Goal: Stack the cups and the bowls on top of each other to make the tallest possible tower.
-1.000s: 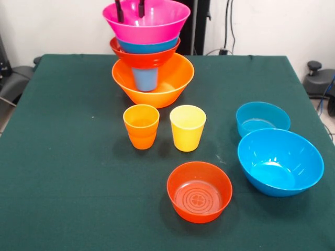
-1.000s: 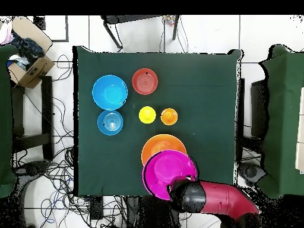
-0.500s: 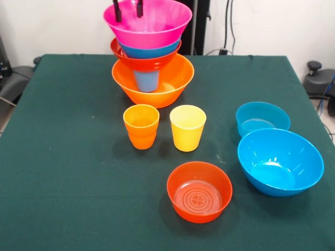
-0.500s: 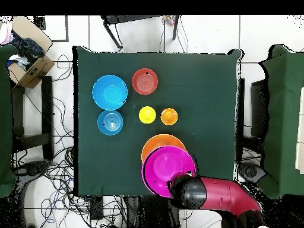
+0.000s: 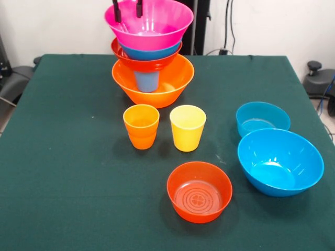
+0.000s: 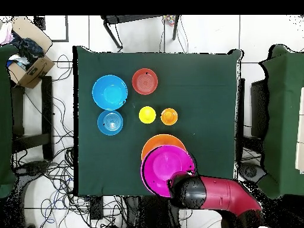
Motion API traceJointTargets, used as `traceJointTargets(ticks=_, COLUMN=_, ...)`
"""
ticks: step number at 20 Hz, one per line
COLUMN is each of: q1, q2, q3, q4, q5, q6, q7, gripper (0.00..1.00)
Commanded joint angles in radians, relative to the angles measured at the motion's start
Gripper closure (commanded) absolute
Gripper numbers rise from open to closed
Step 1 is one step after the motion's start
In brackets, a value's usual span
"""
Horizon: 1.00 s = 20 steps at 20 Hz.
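Front view has the tower (image 5: 151, 52) at the far end of the table (image 5: 68, 157): big orange bowl (image 5: 153, 79) as the base, a blue cup (image 5: 146, 80) standing in it, then a red-orange bowl (image 5: 142, 61), a blue bowl (image 5: 149, 50), and the big pink bowl (image 5: 148, 22) on top. Compared with a second ago the pink bowl has slid a bit sideways and looks to sit slightly lower on the blue one, so my read is it's being settled onto the stack rather than carried around. The gripper (image 5: 127, 8) has two dark fingers (image 5: 116, 10) dipping inside the pink bowl near its back wall, spread apart and not visibly pinching the rim, so I'd call it released or about to let go.

Everything else is untouched: orange cup (image 5: 141, 126) and yellow cup (image 5: 187, 127) side by side, a red-orange bowl (image 5: 199, 191) nearer the camera, two blue bowls (image 5: 279, 161) off to the side.

Overhead shows what the front can't: the pink bowl (image 6: 168, 171) sits off-centre over the orange base (image 6: 159, 142), and the arm (image 6: 217, 196) covers its edge. It hides the layers completely, though; only the front shows the stacking order.
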Motion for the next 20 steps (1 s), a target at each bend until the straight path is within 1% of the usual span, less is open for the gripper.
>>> traceJointTargets(ticks=1, q1=0.026, q2=0.030, q3=0.083, q4=-0.042, q5=0.026, q6=0.088, q7=0.024, gripper=0.00)
traceJointTargets(ticks=15, q1=0.023, q2=0.013, q3=0.099, q4=-0.036, q5=0.043, q6=0.097, q7=0.016, gripper=0.00)
traceJointTargets(ticks=20, q1=0.016, q2=-0.016, q3=0.125, q4=-0.016, q5=0.068, q6=0.092, q7=0.005, gripper=0.00)
